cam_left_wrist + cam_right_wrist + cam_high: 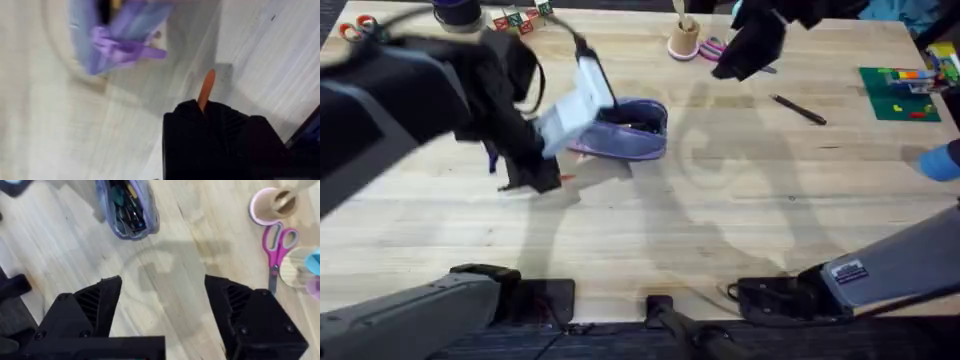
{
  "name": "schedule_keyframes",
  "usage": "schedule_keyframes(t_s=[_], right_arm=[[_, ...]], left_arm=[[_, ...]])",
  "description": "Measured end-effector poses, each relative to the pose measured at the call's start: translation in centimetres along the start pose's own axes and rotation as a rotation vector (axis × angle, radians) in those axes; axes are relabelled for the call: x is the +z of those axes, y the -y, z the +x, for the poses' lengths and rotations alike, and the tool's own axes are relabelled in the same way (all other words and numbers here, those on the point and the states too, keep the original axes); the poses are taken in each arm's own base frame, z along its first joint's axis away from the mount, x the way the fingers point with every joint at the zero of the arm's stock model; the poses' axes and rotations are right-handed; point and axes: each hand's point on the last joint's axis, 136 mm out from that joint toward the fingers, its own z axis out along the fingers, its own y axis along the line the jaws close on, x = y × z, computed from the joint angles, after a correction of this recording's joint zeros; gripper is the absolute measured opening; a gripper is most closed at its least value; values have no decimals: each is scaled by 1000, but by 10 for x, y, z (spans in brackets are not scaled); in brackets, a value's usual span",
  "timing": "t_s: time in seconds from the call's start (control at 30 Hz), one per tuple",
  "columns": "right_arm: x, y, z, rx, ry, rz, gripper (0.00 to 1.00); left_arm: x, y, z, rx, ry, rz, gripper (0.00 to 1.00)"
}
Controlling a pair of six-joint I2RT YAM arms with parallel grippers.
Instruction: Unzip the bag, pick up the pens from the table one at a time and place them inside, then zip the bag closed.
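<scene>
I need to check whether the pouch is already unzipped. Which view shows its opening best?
The right wrist view: it looks straight into the bag, whose mouth gapes open with items inside. The overhead view shows the bag from the side, partly behind the left arm. The left wrist view catches one blurred end of it.

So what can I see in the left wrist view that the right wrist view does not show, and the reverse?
Left wrist alone: the orange pen clamped in the left end effector, its end sticking out above the table.

Right wrist alone: the open right end effector, pink-handled scissors, a pink roll, and items inside the pouch.

Both: the lavender bag, unzipped, and the wooden table.
</scene>
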Motion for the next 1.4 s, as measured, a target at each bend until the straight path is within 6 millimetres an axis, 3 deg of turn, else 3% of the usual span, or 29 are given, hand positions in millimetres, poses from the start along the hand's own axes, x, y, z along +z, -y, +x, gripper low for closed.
schedule_keyframes(t_s=[0.4, 0.43, 0.6, 0.77, 0.8, 0.87, 1.07, 1.4], right_arm=[[-16, 14, 15, 58, 11, 43, 996], [-18, 18, 20, 73, 10, 50, 996], [-21, 23, 27, 100, 3, 54, 996], [-25, 30, 38, 138, -4, 63, 996], [-28, 35, 43, 156, -4, 72, 996], [-31, 37, 46, 166, -1, 81, 996], [-47, 37, 49, 175, 22, 122, 996], [-53, 34, 48, 169, 33, 136, 995]], left_arm=[[-84, -42, -40, 26, 105, -159, 42], [-107, -55, -64, 62, 191, -225, 42], [-128, -65, -108, 151, 343, -301, 42], [-143, -58, -154, 266, 510, -328, 42], [-154, -50, -177, 331, 605, -327, 42], [-158, -43, -188, 365, 653, -315, 43], [-153, -24, -203, 355, 707, -212, 43], [-89, -16, -219, 318, 633, -13, 43]])
